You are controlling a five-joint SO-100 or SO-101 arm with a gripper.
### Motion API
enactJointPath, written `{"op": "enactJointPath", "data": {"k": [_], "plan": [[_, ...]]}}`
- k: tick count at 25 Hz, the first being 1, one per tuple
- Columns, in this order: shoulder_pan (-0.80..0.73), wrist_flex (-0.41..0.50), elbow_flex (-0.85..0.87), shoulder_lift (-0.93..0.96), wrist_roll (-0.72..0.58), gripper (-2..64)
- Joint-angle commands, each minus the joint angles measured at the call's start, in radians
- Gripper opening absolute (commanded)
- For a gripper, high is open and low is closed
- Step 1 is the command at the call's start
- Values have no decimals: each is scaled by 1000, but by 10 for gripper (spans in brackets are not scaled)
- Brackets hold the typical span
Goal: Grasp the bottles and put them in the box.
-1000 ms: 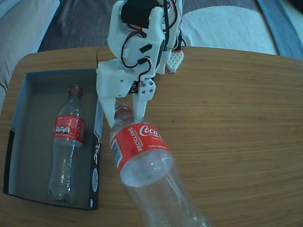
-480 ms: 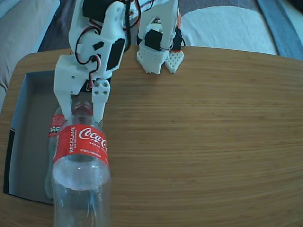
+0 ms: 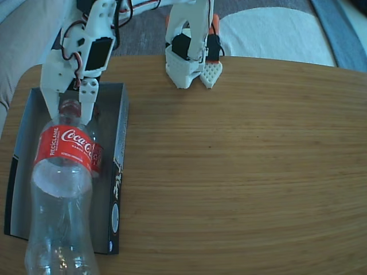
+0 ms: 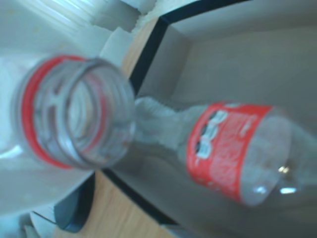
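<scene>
My gripper (image 3: pixel 71 106) is shut on the neck of a clear Coca-Cola bottle (image 3: pixel 60 172) and holds it above the box (image 3: pixel 120 150), its base hanging toward the camera in the fixed view. The box is grey inside with black sides and lies at the table's left. The held bottle hides nearly all of a second bottle (image 3: pixel 97 158) lying in the box; only a strip of its red label shows. In the wrist view the held bottle's neck with its red ring (image 4: pixel 74 111) is close at the left. The second bottle (image 4: pixel 228 148) lies below it on the box floor (image 4: pixel 233 64).
The arm's white and orange base (image 3: pixel 189 63) stands at the back edge of the wooden table (image 3: pixel 246 172). Grey and pale cushions lie behind the table. The box's right wall runs close beside the hanging bottle.
The gripper has swung left with the bottle, from above the bare table beside the box to above the box's inside. The bottle in the box has not moved.
</scene>
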Motion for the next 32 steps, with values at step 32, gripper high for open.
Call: {"op": "enactJointPath", "data": {"k": [32], "plan": [[291, -298, 239, 8, -249, -3]]}}
